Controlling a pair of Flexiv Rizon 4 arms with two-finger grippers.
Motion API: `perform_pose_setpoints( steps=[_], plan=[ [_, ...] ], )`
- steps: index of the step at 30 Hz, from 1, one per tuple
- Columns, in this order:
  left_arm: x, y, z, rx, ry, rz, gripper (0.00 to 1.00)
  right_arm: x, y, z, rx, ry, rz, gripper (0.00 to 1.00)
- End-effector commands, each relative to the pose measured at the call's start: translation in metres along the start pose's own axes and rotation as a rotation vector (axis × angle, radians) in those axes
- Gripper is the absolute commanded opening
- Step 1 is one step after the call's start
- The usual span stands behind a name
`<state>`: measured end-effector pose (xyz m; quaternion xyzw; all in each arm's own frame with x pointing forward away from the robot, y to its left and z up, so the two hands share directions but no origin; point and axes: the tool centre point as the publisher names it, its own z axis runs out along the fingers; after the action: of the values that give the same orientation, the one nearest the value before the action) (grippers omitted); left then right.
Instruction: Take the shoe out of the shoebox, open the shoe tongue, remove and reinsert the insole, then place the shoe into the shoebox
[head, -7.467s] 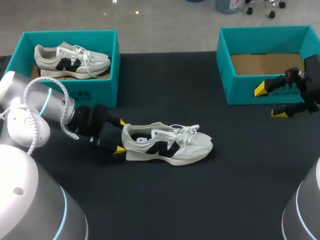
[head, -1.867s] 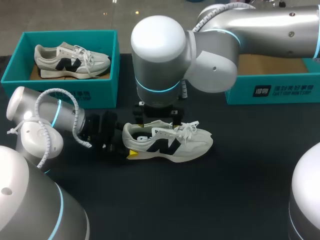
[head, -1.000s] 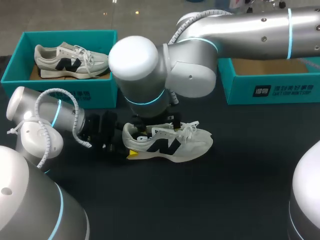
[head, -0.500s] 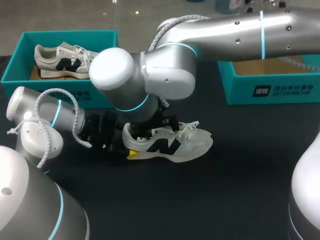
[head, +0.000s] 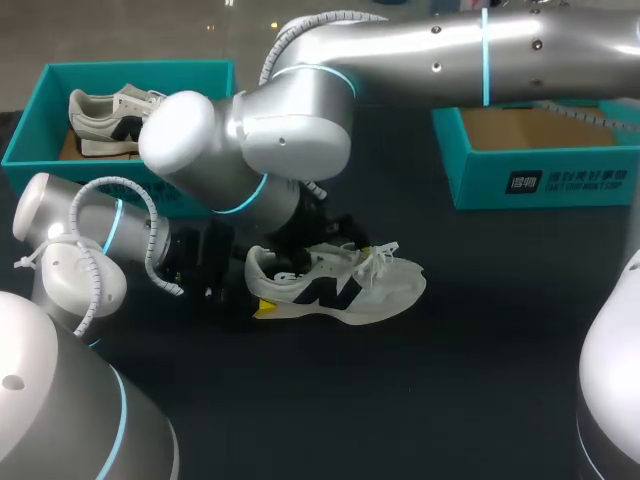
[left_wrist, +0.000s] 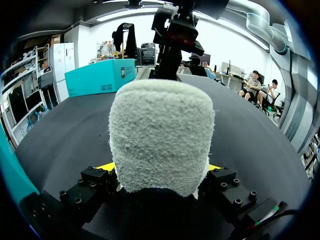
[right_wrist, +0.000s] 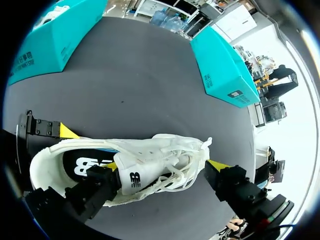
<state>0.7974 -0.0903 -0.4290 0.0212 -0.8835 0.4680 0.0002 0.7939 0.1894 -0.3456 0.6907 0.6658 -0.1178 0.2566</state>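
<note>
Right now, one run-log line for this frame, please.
stage: tongue opening | left gripper: shut on shoe heel | right gripper: open, straddling tongue | shoe: on table

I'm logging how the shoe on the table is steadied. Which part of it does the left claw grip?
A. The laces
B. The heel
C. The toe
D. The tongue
B: in the left wrist view the fuzzy heel of the shoe sits between the yellow tips of the left claw, which press it from both sides.
</note>
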Motion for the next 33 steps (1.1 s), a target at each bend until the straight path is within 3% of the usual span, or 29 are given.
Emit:
perform_pose_setpoints(
  steps=[1,4,5,20,33],
  plan=[
    [0.001,0.003,0.001,0.000,-0.002,0.000,0.00,-0.003,0.000,-0.005,0.070,0.078,0.234,0.49],
    [0.001,0.003,0.001,0.000,-0.002,0.000,0.00,-0.006,0.001,-0.007,0.096,0.115,0.240,0.19],
    [0.001,0.003,0.001,0.000,-0.002,0.000,0.00,-0.006,0.001,-0.007,0.107,0.134,0.242,0.00],
    [0.001,0.003,0.001,0.000,-0.002,0.000,0.00,-0.023,0.006,-0.008,0.158,0.235,0.297,0.00],
    [0.001,0.003,0.001,0.000,-0.002,0.000,0.00,-0.052,0.012,0.012,0.166,0.203,0.389,0.00]
  ],
)
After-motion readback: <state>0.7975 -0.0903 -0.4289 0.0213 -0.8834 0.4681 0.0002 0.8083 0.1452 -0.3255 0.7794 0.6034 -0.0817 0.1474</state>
